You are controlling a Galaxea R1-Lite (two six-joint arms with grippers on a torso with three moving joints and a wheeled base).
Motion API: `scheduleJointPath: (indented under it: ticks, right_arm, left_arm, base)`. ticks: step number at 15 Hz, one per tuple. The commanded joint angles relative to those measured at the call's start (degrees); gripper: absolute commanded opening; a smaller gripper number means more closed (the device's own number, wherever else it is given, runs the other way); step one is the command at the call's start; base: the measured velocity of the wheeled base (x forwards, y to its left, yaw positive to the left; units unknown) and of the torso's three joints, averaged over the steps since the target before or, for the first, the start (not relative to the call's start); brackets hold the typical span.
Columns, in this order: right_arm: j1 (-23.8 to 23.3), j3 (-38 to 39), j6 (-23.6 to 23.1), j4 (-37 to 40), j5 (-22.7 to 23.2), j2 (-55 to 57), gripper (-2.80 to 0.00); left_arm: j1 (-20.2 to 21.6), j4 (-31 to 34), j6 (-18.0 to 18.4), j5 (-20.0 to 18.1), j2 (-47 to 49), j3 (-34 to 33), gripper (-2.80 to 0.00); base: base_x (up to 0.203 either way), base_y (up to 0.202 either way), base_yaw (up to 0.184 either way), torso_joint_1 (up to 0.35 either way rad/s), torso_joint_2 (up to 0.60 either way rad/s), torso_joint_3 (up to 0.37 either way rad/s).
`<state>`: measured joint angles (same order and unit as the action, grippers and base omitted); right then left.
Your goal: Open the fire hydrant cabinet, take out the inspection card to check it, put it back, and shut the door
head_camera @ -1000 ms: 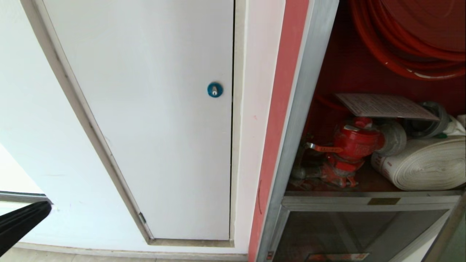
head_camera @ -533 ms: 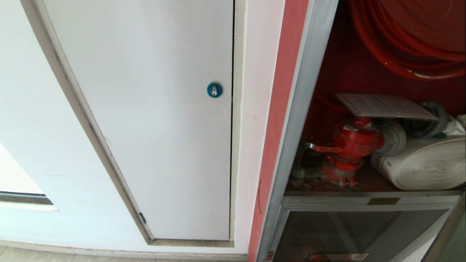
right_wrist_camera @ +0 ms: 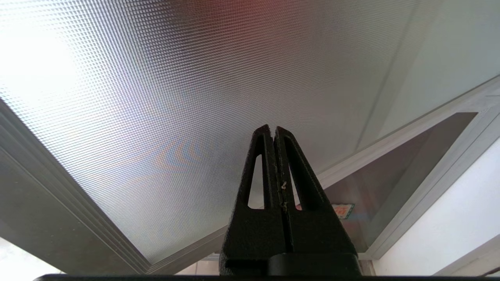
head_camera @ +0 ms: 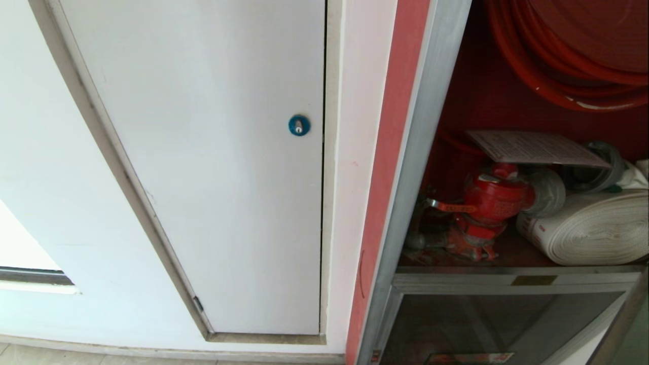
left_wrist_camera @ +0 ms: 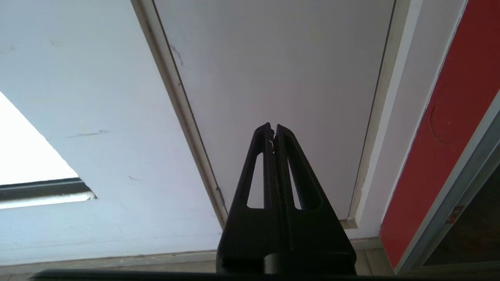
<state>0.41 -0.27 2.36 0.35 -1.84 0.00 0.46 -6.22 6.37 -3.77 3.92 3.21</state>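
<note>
At the right of the head view, the fire hydrant cabinet (head_camera: 426, 152) stands open; the inspection card (head_camera: 537, 148), its print unreadable, lies on the red valve (head_camera: 489, 203). Left gripper (left_wrist_camera: 273, 127) and right gripper (right_wrist_camera: 272, 128) are closed, empty.

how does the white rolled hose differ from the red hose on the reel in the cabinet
The white rolled hose is flat, woven-looking and wound into a tight coil lying on the cabinet floor; the red hose on the reel is round, smooth and looped in wide turns.

The white one sits low beside the red valve; the red one hangs above, cut off by the picture's edge.

Both are coiled inside the open fire hydrant cabinet.
</note>
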Motion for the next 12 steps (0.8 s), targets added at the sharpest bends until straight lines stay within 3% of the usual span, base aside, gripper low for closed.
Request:
scheduleJointPath:
  ticks: [1, 5, 7, 12]
  right_arm:
    - [0.02, 0.0, 0.01, 0.0, 0.0, 0.09, -2.8]
    - [0.02, 0.0, 0.01, 0.0, -0.06, 0.09, -2.8]
    - [0.02, 0.0, 0.01, 0.0, 0.0, 0.09, -2.8]
    - [0.02, 0.0, 0.01, 0.0, 0.0, 0.09, -2.8]
  left_arm:
    - [-0.02, 0.36, -0.07, 0.18, -3.85, -3.1, -2.8]
    - [0.0, 6.35, -1.55, 0.77, -3.92, -3.21, -2.8]
    - [-0.02, 6.66, -3.37, 1.48, -3.92, -3.21, -2.8]
    - [-0.02, 6.66, -3.74, 1.57, -3.88, -3.21, -2.8]
  base:
    - [0.0, 0.0, 0.0, 0.0, 0.0, 0.0]
    - [0.0, 0.0, 0.0, 0.0, 0.0, 0.0]
    - [0.0, 0.0, 0.0, 0.0, 0.0, 0.0]
    - [0.0, 0.0, 0.0, 0.0, 0.0, 0.0]
